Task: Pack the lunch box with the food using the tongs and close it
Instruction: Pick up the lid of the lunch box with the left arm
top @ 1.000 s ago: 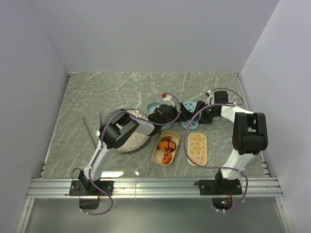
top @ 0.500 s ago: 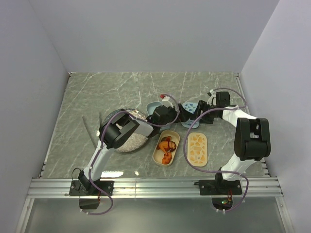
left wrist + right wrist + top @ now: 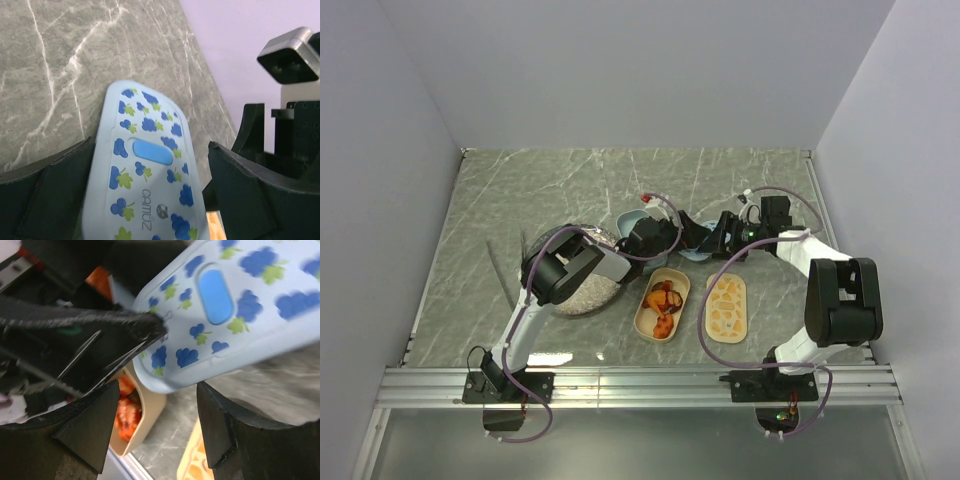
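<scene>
The lunch box lid point(image 3: 145, 170), pale blue with a grape print, hangs between both grippers point(image 3: 695, 242). My right gripper point(image 3: 159, 385) is partly open at its rounded end point(image 3: 235, 305), above the table. My left gripper point(image 3: 150, 145) stands open and straddles the other end; one finger point(image 3: 55, 195) is against the lid's edge and the other point(image 3: 250, 195) is just apart from it. Orange and reddish food point(image 3: 662, 300) fills a tan oval tub point(image 3: 672, 278), which also shows under the lid point(image 3: 125, 415). The tongs point(image 3: 500, 268) lie on the table at the left.
A silvery speckled plate point(image 3: 582, 292) sits under my left arm. A pale blue tub point(image 3: 631, 217) stands behind my left gripper. A tan oval piece with a pale orange pattern point(image 3: 726, 306) lies right of the food tub.
My right gripper has moved leftward, nearer the left gripper and the food tub. The left wrist has turned a little and stayed in place.
</scene>
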Controlling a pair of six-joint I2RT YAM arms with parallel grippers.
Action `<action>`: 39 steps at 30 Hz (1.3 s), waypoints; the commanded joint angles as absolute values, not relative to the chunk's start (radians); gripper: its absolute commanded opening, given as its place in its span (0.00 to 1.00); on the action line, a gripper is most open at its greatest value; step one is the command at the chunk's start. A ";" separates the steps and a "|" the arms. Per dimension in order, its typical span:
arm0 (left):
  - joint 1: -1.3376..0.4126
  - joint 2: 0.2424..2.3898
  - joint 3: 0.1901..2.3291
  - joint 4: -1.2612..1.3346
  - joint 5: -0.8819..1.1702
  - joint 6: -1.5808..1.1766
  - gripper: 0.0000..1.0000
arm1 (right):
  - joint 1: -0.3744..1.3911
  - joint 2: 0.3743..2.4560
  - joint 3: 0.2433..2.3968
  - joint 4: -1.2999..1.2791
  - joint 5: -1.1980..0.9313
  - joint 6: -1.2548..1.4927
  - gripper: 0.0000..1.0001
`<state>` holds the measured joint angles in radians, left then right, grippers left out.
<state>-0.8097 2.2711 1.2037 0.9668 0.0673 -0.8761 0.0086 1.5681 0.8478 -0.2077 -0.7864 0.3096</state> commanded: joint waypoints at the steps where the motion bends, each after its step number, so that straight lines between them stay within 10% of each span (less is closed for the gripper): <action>1: -0.870 2.235 1.204 1.017 0.236 -0.934 0.99 | 0.040 1.543 0.862 -0.003 -0.928 0.351 0.70; 11: -0.871 2.226 1.186 1.068 0.291 -0.956 0.94 | 0.040 1.572 0.844 0.061 -0.873 0.394 0.69; 24: -0.871 2.235 1.210 1.043 0.422 -1.015 0.55 | 0.026 1.588 0.851 0.005 -0.693 0.385 0.69; 39: -0.890 2.295 1.236 1.151 0.549 -1.126 0.49 | 0.018 1.657 0.844 0.084 -0.655 0.436 0.69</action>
